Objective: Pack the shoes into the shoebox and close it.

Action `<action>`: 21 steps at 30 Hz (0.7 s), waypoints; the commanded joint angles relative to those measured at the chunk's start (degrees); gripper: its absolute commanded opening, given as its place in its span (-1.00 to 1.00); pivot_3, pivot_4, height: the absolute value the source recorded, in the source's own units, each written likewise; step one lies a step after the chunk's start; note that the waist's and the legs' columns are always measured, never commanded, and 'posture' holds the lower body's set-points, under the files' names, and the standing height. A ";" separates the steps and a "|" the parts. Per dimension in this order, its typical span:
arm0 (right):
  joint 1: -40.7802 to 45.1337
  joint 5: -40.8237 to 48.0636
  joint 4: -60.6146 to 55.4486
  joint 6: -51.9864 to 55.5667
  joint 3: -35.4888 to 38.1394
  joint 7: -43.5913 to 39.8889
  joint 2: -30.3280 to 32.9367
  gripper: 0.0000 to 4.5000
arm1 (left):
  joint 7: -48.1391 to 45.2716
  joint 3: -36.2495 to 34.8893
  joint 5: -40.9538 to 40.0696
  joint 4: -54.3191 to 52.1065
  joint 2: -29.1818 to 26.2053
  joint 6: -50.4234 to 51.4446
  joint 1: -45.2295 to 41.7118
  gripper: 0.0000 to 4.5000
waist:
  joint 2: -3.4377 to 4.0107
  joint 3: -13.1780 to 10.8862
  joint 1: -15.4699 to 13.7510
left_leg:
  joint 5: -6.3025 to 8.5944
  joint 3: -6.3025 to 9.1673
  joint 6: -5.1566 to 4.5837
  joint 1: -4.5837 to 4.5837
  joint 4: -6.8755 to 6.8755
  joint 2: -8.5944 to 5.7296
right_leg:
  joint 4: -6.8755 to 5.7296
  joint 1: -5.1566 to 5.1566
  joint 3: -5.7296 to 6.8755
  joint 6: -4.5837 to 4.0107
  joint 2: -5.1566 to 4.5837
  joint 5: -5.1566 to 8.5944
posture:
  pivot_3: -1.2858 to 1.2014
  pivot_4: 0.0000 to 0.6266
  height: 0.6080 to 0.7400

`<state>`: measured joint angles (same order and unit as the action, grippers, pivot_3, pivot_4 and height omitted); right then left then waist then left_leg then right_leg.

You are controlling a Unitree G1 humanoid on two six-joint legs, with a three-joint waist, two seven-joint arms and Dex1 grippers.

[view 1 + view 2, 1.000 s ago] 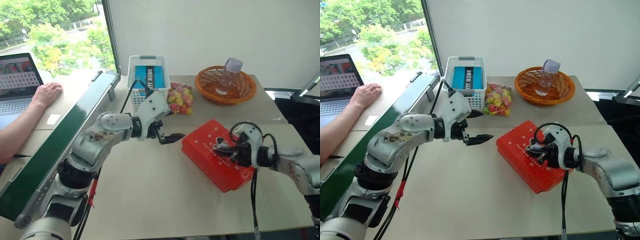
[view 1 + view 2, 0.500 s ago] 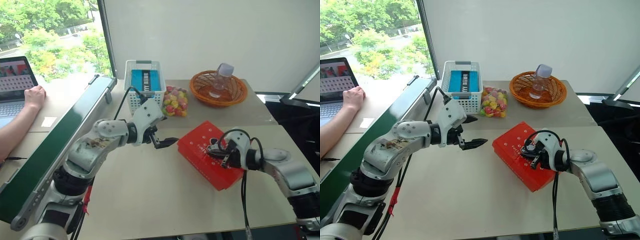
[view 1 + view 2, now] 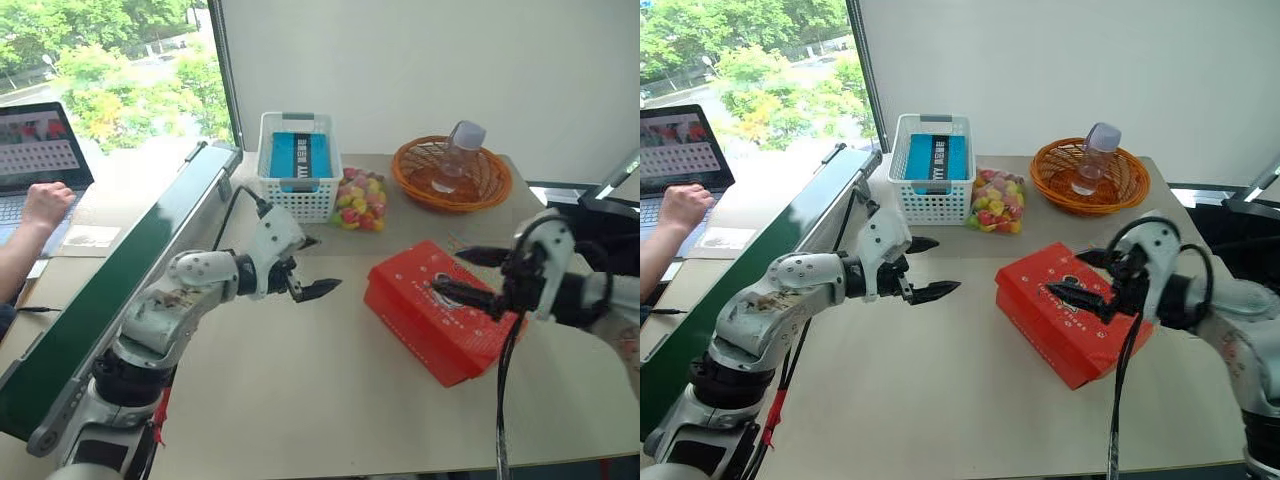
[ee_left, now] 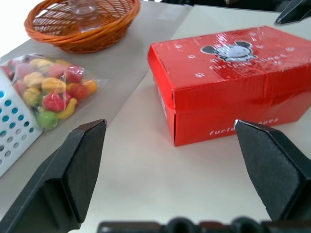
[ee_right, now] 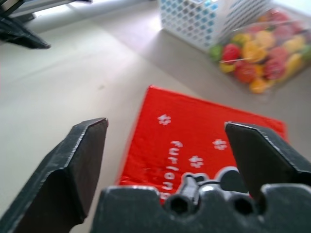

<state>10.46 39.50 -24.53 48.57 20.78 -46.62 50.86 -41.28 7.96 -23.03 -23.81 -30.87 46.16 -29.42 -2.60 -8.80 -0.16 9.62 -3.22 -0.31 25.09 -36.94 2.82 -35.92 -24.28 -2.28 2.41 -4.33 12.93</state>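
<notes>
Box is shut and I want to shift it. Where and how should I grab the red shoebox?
Probably best by its two long side walls, from above. The shoebox lies flat with its lid on, nothing touching it, and the open right gripper hangs right over it.

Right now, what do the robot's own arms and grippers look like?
Both arms have silver-grey rounded shells with black joints. Each ends in a gripper of two black, wedge-shaped fingers: left gripper, right gripper. Black cables loop over both wrists, and black cables with a red wrap hang beside the left arm's lower part.
</notes>
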 commanded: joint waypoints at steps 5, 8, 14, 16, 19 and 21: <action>-1.86 -7.39 4.72 -4.75 10.51 13.75 -3.71 0.99 | 10.71 -8.23 0.90 2.04 8.01 -5.86 3.17 1.00 | 0.01 0.01 -0.36 | 0.00 -0.01 0.00 0.00 -0.06 -0.02 | -0.01 0.02 -0.01 0.01 0.00 -0.03 | 0.03 -0.52 1.00; -5.23 -13.77 12.00 -14.49 15.94 22.05 -10.10 0.99 | 16.96 -8.68 6.27 3.07 11.30 -13.18 7.61 1.00 | 0.02 0.03 -0.51 | 0.00 0.00 -0.01 0.00 -0.04 -0.02 | 0.01 0.03 -0.01 0.11 0.01 -0.24 | 0.03 -0.52 1.00; -14.47 -17.47 17.09 -30.08 18.58 23.76 -20.19 0.99 | 26.11 -5.14 17.65 4.69 14.91 -27.08 15.28 1.00 | 0.15 0.07 -0.52 | 0.03 -0.02 -0.04 0.06 0.01 -0.11 | 0.05 0.03 -0.05 0.15 -0.03 -0.35 | 0.03 -0.52 1.00; -17.65 -20.64 16.97 -34.68 16.68 24.46 -22.07 0.99 | 28.25 -5.08 20.08 6.64 15.91 -31.34 19.25 1.00 | 0.55 0.20 0.11 | 0.03 -0.11 -0.05 0.05 -0.01 -0.10 | 0.07 0.00 -0.17 0.07 -0.04 -0.29 | 0.03 -0.52 1.00; -19.63 -19.91 17.05 -35.58 16.17 26.41 -25.93 0.99 | 29.25 -5.69 20.49 8.63 17.19 -34.30 23.72 1.00 | 0.60 0.23 0.91 | 0.06 -0.22 -0.03 -0.25 0.01 -0.04 | 0.07 0.18 -0.28 0.10 -0.04 -0.12 | 0.03 -0.52 1.00; -20.81 -20.63 17.18 -37.69 15.61 27.80 -28.46 0.99 | 30.26 -6.47 20.36 10.34 18.35 -36.22 25.77 1.00 | 0.60 0.23 1.03 | 0.17 -0.21 0.16 -0.40 0.05 0.03 | 0.05 0.21 -0.26 0.01 0.00 -0.18 | 0.03 -0.52 1.00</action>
<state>-10.14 19.16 -6.05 14.10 36.32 -20.51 23.45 -12.37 2.74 -3.17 -13.48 -13.17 13.10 -4.05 -2.00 -8.57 0.88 9.91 -3.44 0.05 24.70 -36.88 2.84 -35.89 -24.10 -2.53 2.42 -4.37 12.75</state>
